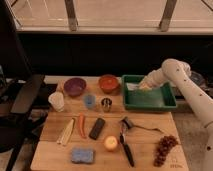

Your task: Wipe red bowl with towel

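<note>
White cloth, the towel (pixel 132 86), is caught in the clenched fingers of the gripper (pixel 143 86), right of centre in the frame. The towel's pale edge sticks out to the left of the fingertips. Both are above the green tray (pixel 150 105), at its upper left corner, well clear of the tray floor. The pale robot arm (pixel 176 75) rises from the gripper to a rounded elbow, then runs down the right edge of the picture.

Just left of the tray, apart from its wall, stands the red bowl (pixel 108 82), upright on the wooden table (pixel 50 149). The towel is near the bowl but not touching it. Further left in the same row is the purple bowl (pixel 74 86). Below these are a white cup (pixel 56 101), a small blue cup (pixel 89 101) and a metal cup (pixel 106 104), well apart from one another.

In the lower half of the frame, an orange carrot (pixel 81 125) lies beside a pale long vegetable (pixel 66 131), with a black block (pixel 97 128) just to their right. A blue sponge (pixel 82 155) lies near the bottom edge, and a round yellow fruit (pixel 111 144) is to its right. A black-handled tool (pixel 127 147) lies next to the fruit, and dark grapes (pixel 164 148) sit at the lower right. A black chair (pixel 20 97) fills the left side.
</note>
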`<state>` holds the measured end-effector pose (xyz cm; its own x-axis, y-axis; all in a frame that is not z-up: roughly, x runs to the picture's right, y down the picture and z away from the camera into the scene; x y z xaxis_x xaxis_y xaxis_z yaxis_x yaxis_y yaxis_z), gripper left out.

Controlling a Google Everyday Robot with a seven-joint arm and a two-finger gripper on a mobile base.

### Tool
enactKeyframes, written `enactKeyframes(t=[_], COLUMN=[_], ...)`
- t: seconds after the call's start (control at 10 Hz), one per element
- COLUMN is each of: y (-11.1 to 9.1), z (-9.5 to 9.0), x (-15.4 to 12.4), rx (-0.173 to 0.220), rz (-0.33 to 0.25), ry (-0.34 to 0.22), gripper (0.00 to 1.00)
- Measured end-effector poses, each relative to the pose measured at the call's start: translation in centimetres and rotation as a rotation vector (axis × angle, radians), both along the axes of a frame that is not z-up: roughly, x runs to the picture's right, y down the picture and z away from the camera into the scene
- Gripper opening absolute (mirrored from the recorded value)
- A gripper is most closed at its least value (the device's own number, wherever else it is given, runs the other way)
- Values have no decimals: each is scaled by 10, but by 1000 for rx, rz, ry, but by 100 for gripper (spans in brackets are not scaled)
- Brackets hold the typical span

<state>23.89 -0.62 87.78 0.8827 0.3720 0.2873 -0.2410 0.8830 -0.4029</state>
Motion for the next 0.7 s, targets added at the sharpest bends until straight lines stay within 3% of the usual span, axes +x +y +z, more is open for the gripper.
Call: enactKeyframes(t=[0.3,0.7], y=[-7,-39], z=[8,-4], x=[-28,-103], rx=[31,140], rz=[-28,-99], ry=[-59,-217], gripper=[20,20])
